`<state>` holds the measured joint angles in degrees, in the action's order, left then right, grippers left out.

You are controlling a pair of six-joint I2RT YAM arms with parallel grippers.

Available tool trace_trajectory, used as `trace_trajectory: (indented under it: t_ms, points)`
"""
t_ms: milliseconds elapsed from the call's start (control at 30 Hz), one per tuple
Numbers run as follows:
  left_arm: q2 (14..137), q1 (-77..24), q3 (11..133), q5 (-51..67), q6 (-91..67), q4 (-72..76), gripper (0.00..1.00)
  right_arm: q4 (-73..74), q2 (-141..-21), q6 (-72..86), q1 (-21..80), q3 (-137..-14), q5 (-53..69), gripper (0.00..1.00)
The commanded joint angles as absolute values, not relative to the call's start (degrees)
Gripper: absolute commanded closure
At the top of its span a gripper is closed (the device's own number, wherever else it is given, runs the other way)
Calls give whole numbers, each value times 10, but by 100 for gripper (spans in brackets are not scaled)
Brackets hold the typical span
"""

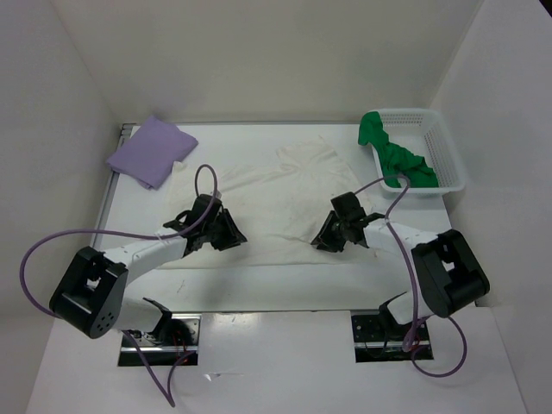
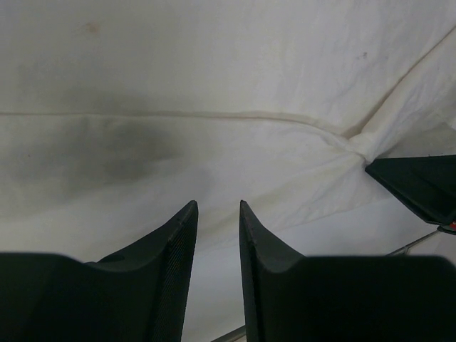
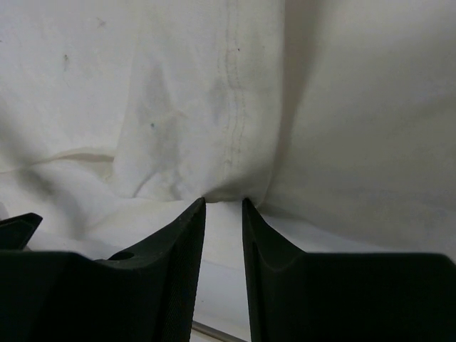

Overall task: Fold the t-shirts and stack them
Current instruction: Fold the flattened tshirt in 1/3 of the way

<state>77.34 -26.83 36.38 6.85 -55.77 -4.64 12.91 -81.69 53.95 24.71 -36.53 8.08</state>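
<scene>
I am reaching out over the white counter (image 1: 259, 297), my 2 arms stretching from its near edge toward the middle. The white t-shirt (image 1: 285, 185) is lying spread across the centre of the counter, rumpled, with creases running toward both my hands. At the far right corner the white mesh basket (image 1: 448, 151) is sitting on the counter. The green t-shirt (image 1: 397, 155) is lying bunched in it, with 1 end spilling over the basket's left rim. At the far left corner the lavender t-shirt (image 1: 151, 151) is resting folded, right beside the white one.

My left hand (image 1: 228, 231) is hanging over the near left part of the white t-shirt. In its wrist view my left hand (image 2: 217, 206) is showing its 2 fingers parted by a narrow gap with nothing between them, and the white t-shirt (image 2: 214, 85) is lying flat beyond, a seam crossing it.

My right hand (image 1: 332, 235) is sitting at the shirt's near right part. In its own view my right hand (image 3: 223, 203) is also narrowly parted, gripping nothing. A puckered fold of the white t-shirt (image 3: 342, 107) is meeting its fingertips.
</scene>
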Motion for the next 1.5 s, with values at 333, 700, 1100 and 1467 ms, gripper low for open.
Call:
trace_trajectory:
  t_ms: [333,700,1100,1467]
  points:
    - [714,-269,344,71,-557,-48,63,150,-757,559,249,-352,25,67]
    - [775,-299,358,98,-546,-17,56,132,-789,559,249,-346,25,67]
    - [803,-337,369,66,-550,-18,56,109,-807,559,249,-352,52,85]
    - [798,-337,352,55,-555,-23,56,91,-865,541,249,-441,62,96]
